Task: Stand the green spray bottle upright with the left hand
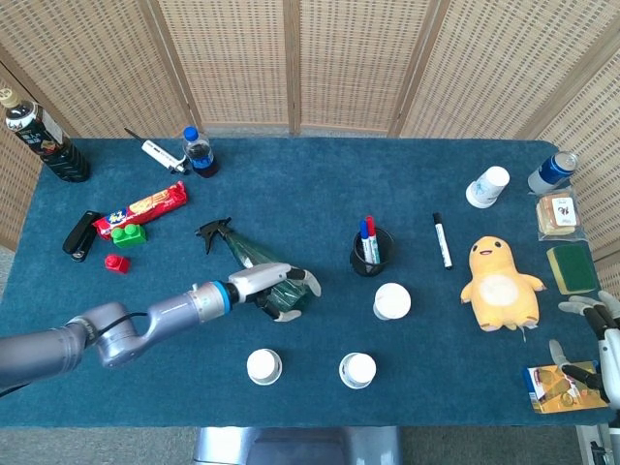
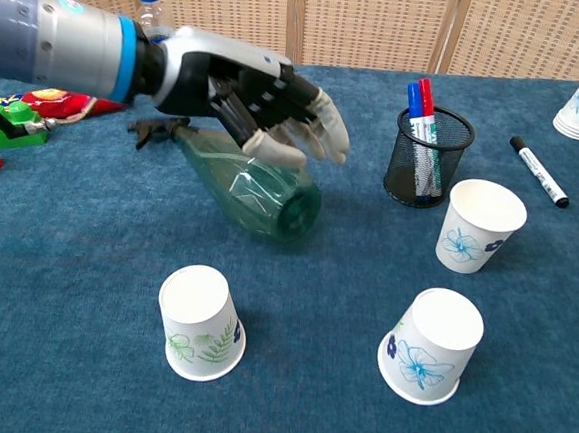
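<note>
The green spray bottle (image 1: pixel 245 253) lies on its side on the blue table, black trigger head pointing to the far left and wide base toward the near right. In the chest view the bottle (image 2: pixel 257 189) is see-through green. My left hand (image 1: pixel 278 282) hovers over its wide base end with fingers spread; in the chest view this hand (image 2: pixel 247 91) sits just above the bottle, thumb close to its upper side, no grip visible. My right hand (image 1: pixel 599 336) hovers over the table's near right edge, fingers apart and holding nothing.
A mesh pen holder (image 2: pixel 426 159) stands right of the bottle. Three paper cups (image 2: pixel 200 322), (image 2: pixel 431 345), (image 2: pixel 478 227) stand near the front. A yellow plush toy (image 1: pixel 499 286), a marker (image 1: pixel 442 240), a cola bottle (image 1: pixel 201 153) and a red snack pack (image 1: pixel 145 207) lie around.
</note>
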Robot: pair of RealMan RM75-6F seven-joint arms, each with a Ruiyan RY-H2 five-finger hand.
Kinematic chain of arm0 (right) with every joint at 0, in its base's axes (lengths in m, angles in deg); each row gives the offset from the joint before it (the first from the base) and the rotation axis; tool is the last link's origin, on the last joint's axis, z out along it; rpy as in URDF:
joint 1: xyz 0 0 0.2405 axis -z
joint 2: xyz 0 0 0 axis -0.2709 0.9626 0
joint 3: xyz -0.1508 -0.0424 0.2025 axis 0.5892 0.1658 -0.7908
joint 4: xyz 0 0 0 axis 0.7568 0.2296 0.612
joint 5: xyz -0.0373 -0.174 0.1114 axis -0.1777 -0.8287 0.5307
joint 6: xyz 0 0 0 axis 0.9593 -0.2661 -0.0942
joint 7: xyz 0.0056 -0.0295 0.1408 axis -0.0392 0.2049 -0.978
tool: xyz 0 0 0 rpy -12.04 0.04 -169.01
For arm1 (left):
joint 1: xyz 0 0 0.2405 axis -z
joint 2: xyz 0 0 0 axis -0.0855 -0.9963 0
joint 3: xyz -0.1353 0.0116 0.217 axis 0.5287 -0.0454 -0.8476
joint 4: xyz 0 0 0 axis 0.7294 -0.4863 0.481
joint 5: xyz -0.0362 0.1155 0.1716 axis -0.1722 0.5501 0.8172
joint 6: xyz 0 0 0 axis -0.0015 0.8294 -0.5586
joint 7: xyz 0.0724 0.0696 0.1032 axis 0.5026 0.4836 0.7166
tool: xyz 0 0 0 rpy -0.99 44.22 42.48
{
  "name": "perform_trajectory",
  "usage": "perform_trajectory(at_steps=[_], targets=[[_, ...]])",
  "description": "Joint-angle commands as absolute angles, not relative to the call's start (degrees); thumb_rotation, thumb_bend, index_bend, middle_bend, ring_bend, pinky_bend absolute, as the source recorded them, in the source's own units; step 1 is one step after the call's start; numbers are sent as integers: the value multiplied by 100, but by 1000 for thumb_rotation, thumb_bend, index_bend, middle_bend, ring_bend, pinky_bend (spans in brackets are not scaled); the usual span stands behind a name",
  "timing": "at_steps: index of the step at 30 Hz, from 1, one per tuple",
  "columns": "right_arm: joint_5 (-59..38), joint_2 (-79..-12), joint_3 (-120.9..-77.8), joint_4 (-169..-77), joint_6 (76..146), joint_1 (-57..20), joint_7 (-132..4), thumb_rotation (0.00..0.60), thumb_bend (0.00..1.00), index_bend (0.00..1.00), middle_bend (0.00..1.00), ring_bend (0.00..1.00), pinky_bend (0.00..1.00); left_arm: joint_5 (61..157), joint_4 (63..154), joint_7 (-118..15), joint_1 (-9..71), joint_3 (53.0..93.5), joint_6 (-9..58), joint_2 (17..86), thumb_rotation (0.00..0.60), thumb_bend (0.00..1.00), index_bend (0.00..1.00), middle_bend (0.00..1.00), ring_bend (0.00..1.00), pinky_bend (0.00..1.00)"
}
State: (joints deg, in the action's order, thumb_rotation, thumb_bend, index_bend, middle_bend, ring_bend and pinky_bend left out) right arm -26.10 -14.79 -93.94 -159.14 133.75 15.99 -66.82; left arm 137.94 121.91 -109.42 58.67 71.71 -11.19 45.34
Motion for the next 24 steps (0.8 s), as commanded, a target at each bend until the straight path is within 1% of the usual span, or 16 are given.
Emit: perform_trajectory(at_steps=[1, 5, 10, 24], targets=[[-2611, -1474, -9394, -15923, 13378, 1606, -6669, 600, 392, 311, 271, 99, 175, 13813, 12039, -10997, 5965, 7052, -1188, 4682, 599, 445, 299, 274, 207, 208], [-2623, -1470, -9406, -15949, 13397, 1611, -6651, 600, 391, 311, 271, 102, 175, 13866, 11985, -11108, 6012, 6920, -1211, 4721, 598, 445, 299, 278, 210, 209], [-2650, -1472, -9418, -15978, 13425, 1616, -6617, 600, 391, 311, 271, 103, 178, 14205, 12151, -11333, 6035, 6570, -1087, 4421, 600, 446, 299, 283, 231, 212], [-2725, -1486, -9447, -16029, 13399, 1574, -6571, 600, 393, 311, 272, 103, 184, 14990, 12615, -12089, 5679, 5402, -19, 3387, 597, 445, 299, 286, 231, 224]])
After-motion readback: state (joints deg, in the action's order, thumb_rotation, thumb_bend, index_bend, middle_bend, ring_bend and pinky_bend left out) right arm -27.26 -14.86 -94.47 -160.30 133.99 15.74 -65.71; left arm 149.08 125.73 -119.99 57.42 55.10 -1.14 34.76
